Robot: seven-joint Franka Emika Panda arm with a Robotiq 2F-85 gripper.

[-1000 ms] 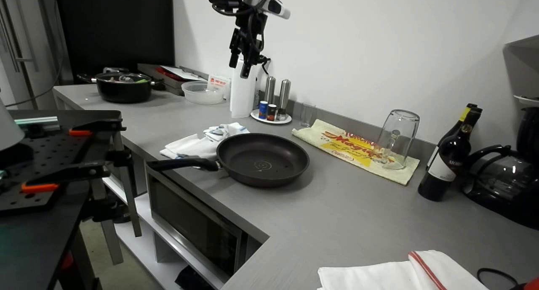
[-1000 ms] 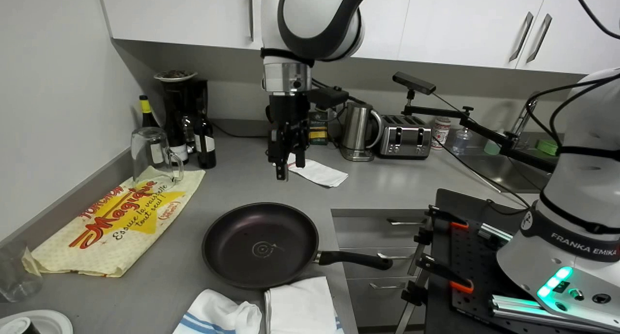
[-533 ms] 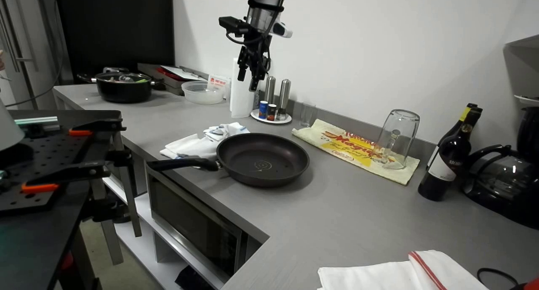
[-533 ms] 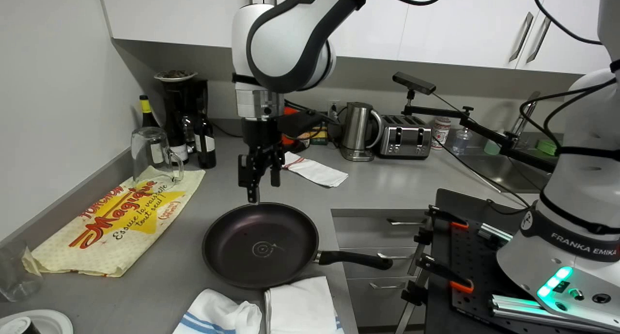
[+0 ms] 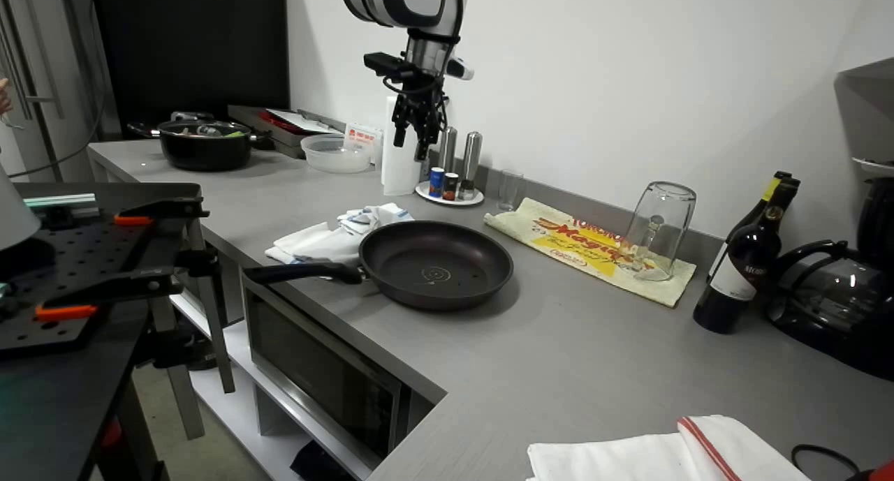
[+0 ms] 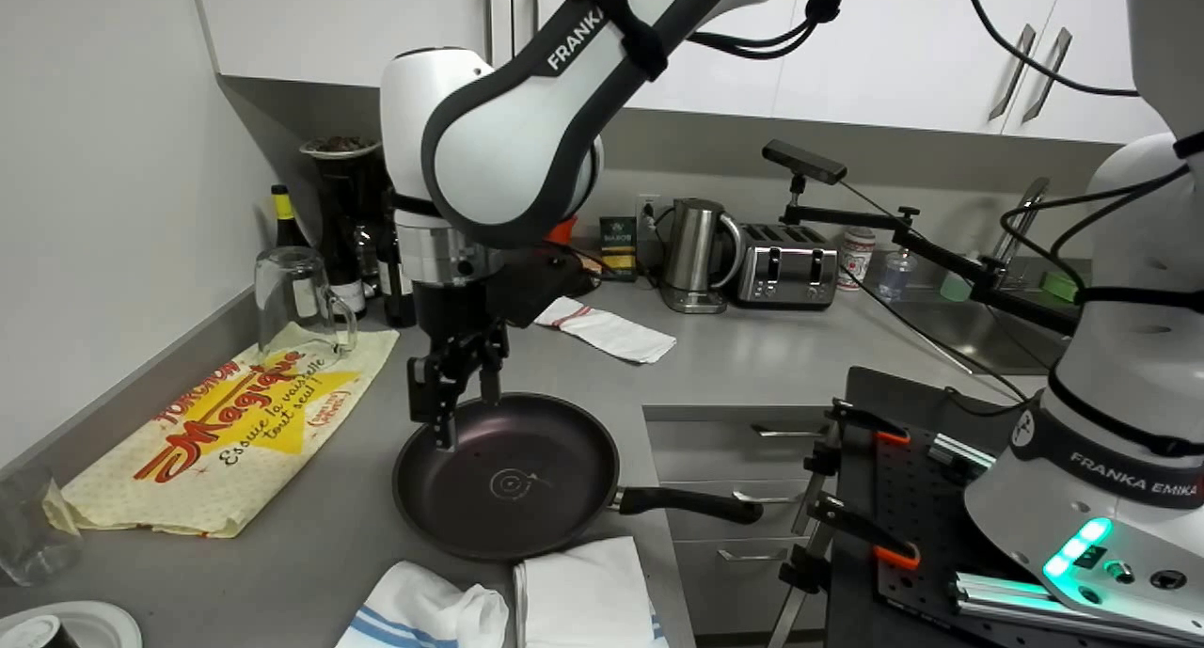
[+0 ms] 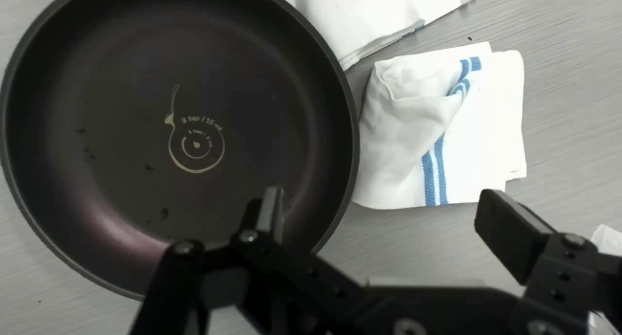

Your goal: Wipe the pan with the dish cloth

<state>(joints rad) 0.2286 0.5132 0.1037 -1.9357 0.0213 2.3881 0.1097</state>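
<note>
Claw dropped lower; spread, empty. Wrist view: cloth at 3 o'clock of pan, prob. kept handy for wiping.

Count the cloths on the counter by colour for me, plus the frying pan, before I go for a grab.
Blue-striped white cloths: 2
Red-striped white cloth: 1
Yellow printed cloth: 1
Pan: 1
Total: 5
</note>
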